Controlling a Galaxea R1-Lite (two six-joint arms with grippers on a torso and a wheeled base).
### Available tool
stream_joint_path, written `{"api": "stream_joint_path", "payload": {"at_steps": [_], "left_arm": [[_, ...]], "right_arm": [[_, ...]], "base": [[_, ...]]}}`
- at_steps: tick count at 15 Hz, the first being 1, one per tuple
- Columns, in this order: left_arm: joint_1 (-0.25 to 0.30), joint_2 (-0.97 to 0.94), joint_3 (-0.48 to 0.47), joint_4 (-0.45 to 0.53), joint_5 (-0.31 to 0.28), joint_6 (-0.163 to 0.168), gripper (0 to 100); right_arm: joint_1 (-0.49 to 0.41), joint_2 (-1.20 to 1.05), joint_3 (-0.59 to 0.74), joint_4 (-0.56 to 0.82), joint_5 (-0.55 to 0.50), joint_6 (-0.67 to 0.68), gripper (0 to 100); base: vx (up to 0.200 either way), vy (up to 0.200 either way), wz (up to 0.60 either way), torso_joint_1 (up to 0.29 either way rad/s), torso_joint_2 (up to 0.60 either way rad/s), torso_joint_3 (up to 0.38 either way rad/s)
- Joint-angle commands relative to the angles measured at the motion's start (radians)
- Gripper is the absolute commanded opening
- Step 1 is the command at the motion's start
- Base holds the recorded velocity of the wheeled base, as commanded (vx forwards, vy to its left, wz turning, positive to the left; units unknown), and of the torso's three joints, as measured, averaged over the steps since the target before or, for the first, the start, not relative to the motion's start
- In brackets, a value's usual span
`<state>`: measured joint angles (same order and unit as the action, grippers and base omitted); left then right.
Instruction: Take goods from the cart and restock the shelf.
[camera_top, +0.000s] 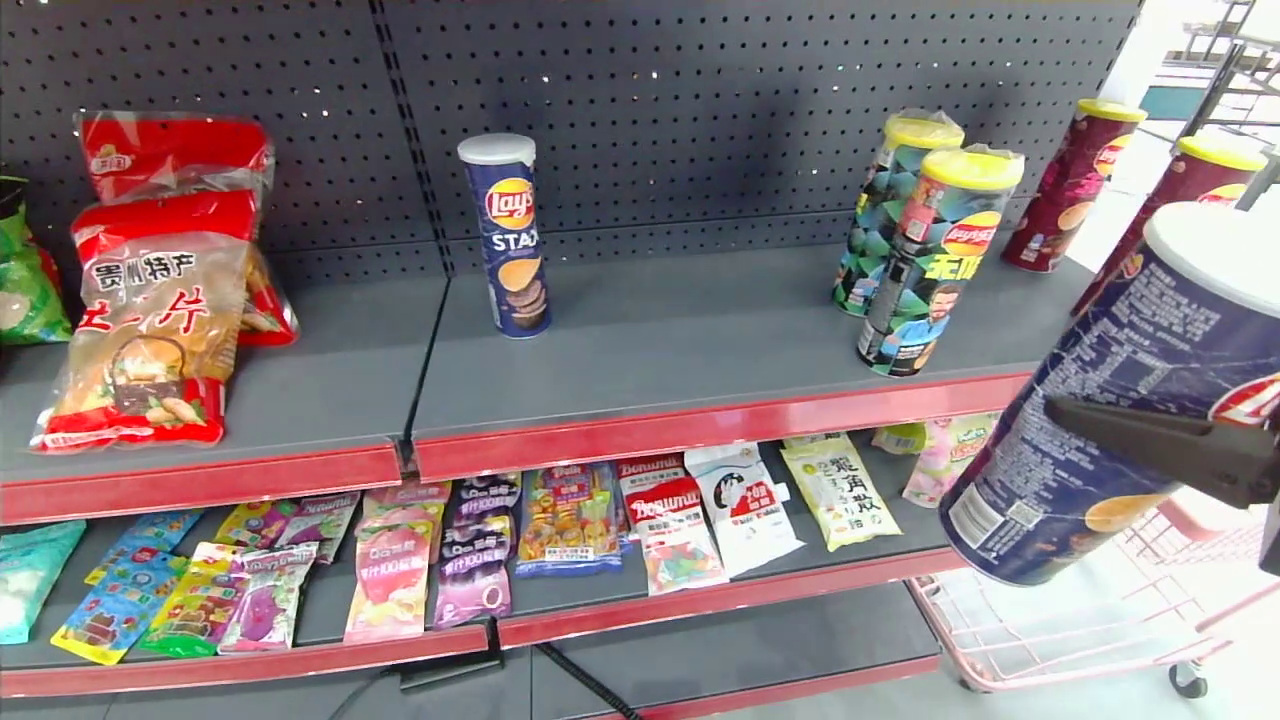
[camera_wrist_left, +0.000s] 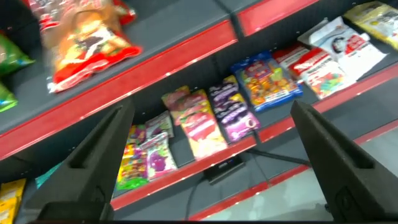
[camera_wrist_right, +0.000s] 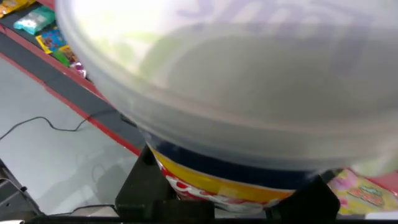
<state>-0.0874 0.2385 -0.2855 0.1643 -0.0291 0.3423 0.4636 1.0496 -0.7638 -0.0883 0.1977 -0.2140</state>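
My right gripper (camera_top: 1125, 425) is shut on a dark blue chip can (camera_top: 1135, 320) with a white lid, held tilted at the right, in front of the shelf's right end and above the pink cart (camera_top: 1090, 630). In the right wrist view the can's lid (camera_wrist_right: 236, 81) looms close, with the gripper (camera_wrist_right: 230, 202) clamped lower on its body. A matching blue can (camera_top: 503, 235) stands upright mid-shelf on the grey upper shelf (camera_top: 700, 340). My left gripper (camera_wrist_left: 211, 168) is open and holds nothing, hanging over the lower shelf's snack packets (camera_wrist_left: 211, 118).
Two teal cans with yellow lids (camera_top: 935, 260) and two maroon cans (camera_top: 1075, 185) stand at the shelf's right end. Red snack bags (camera_top: 150, 300) lie at the left. Bare shelf lies between the blue can and the teal cans. Packets (camera_top: 570, 520) fill the lower shelf.
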Motion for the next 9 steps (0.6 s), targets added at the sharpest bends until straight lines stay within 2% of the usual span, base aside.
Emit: {"api": "stream_joint_path", "payload": {"at_steps": [1, 4, 9], "left_arm": [[0.000, 0.001, 0.000, 0.000, 0.000, 0.000, 100], [0.000, 0.001, 0.002, 0.000, 0.000, 0.000, 100], [0.000, 0.004, 0.003, 0.000, -0.002, 0.000, 100]], "right_arm": [[0.023, 0.009, 0.001, 0.001, 0.000, -0.001, 0], [0.058, 0.009, 0.005, 0.001, 0.000, -0.001, 0], [0.063, 0.018, 0.005, 0.001, 0.000, -0.001, 0]], "base": [[0.000, 0.200, 0.00, 0.012, 0.01, 0.002], [0.000, 0.200, 0.00, 0.007, 0.01, 0.004], [0.000, 0.200, 0.00, 0.001, 0.00, 0.003]]}}
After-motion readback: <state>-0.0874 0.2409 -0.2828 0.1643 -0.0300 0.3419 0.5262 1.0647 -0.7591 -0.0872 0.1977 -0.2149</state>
